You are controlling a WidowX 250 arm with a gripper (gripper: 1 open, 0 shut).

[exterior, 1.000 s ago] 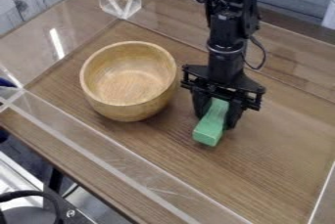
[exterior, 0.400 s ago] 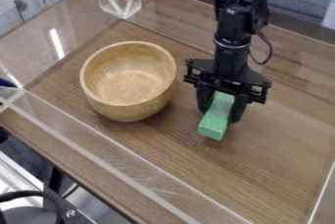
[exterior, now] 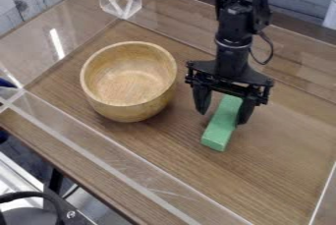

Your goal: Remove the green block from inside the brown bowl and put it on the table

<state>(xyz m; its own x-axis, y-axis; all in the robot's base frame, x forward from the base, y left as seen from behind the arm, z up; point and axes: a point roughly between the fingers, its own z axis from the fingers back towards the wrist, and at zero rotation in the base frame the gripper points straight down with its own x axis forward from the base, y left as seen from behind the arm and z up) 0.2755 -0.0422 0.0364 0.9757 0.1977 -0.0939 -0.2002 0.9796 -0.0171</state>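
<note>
Green block [exterior: 222, 129]: a small elongated bar lying on the table [exterior: 125, 160], right of centre in the frame. Its long axis runs nearly along the picture's vertical, leaning slightly, with the near end toward lower left and the far end toward upper right, close to the claw. Claw [exterior: 230, 104]: black, reaching down from the top of the frame, its fingers spread wide to either side of the block's far end and pinching nothing; whether either finger touches the block cannot be told. Brown bowl [exterior: 129, 80]: round, left of the block and the claw, apart from both, its pale interior visible
</note>
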